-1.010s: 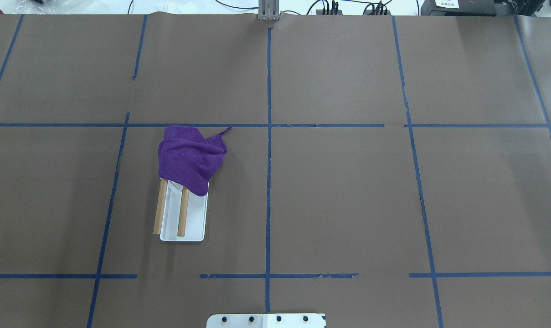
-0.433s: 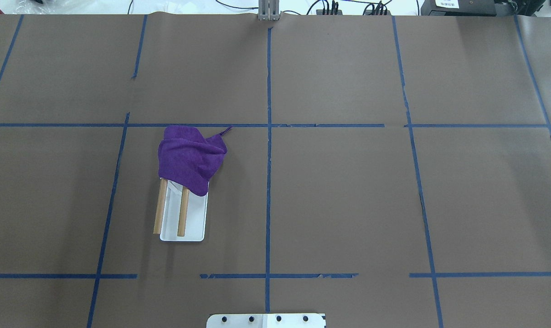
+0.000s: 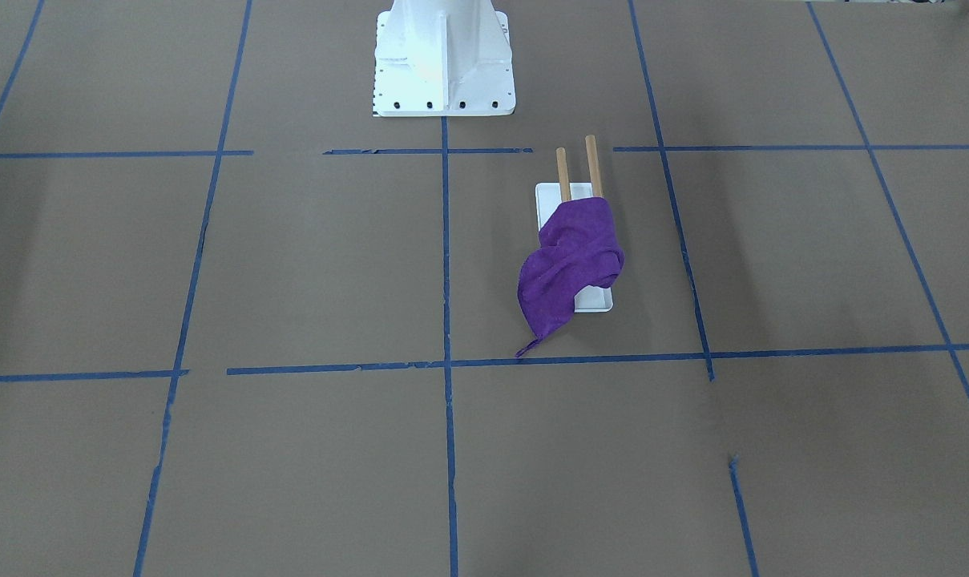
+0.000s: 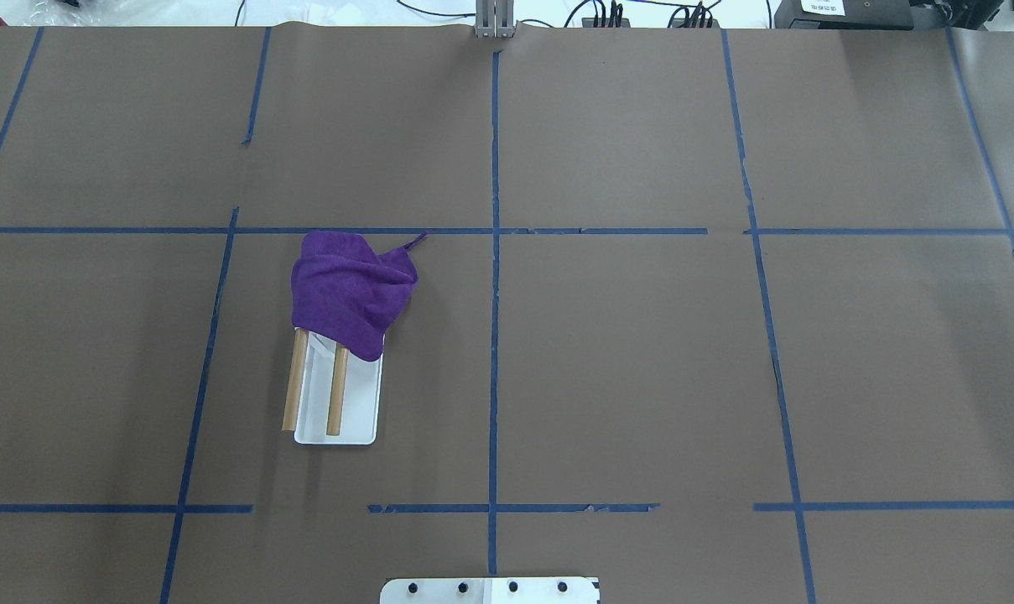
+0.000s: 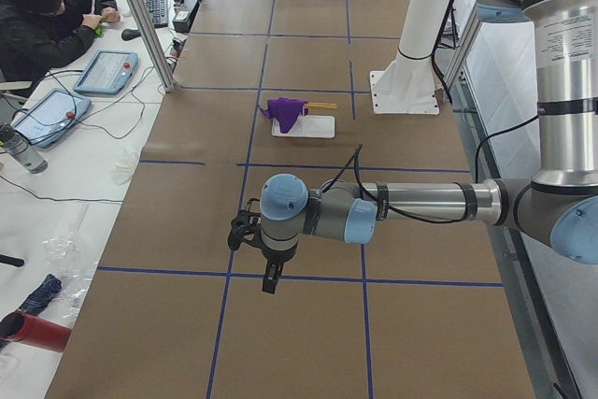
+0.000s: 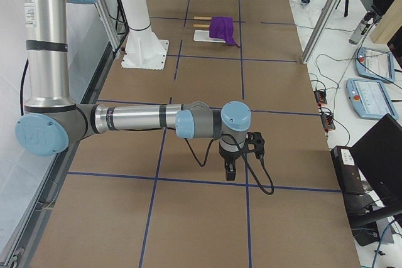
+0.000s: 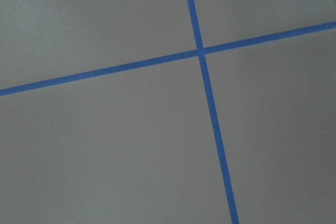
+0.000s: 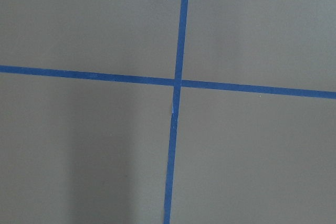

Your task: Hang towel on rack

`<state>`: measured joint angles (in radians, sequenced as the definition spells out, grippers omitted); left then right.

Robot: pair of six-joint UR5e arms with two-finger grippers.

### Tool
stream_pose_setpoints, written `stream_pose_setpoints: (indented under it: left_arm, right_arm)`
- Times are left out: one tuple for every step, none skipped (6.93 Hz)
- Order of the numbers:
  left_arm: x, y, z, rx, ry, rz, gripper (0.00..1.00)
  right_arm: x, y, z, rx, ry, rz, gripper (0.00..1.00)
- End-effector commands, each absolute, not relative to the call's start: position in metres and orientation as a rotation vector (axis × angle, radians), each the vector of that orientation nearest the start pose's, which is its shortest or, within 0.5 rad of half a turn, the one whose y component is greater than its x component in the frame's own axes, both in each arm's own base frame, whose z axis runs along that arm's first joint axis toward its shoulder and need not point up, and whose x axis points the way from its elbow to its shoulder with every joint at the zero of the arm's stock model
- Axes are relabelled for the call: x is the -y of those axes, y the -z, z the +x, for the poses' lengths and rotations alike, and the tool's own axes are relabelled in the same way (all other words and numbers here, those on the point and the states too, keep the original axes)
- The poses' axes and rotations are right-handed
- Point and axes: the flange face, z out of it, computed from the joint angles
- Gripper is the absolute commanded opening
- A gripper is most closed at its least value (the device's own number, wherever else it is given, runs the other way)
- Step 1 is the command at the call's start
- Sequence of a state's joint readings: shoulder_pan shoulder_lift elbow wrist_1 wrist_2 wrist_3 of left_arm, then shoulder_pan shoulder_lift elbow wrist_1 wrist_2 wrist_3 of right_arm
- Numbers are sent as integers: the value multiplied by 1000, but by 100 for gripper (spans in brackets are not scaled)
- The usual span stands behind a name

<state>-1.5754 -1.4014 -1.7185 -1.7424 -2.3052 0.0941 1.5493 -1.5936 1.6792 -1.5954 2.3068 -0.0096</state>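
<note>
The purple towel [image 4: 347,294] lies bunched over the far end of the rack [image 4: 360,403], covering about half of its two wooden rods [image 4: 335,394], and one corner trails onto the table. Both also show in the front view: the towel [image 3: 568,264] and the rack [image 3: 590,164]. My left gripper [image 5: 270,282] shows only in the left side view, far from the rack and well above the table. My right gripper [image 6: 230,172] shows only in the right side view, also far off. I cannot tell whether either is open or shut. Both wrist views show only bare table and tape.
Brown paper with blue tape lines [image 4: 494,335] covers the table. The white bolted robot pedestal [image 3: 444,56] stands at the near middle edge. Operators' desks with tablets [image 5: 103,72] and cables lie beyond the far edge.
</note>
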Motion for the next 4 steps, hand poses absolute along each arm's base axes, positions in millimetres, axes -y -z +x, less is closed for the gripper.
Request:
stream_pose_setpoints:
  left_arm:
    - [430,-648,-69,-724,-141,180,100]
    - [430,-648,-69,-724,-141,180,100]
    - [430,-649,-69,-725,-139,178,100]
    - [430,-649,-69,-724,-141,178,100]
  right_arm:
    - [486,-622,56,735,53,53,100]
    - [486,-623,56,736,51,51,100]
    - [484,-624,56,736,51,49,100]
    - [484,-624,56,736,51,49,100]
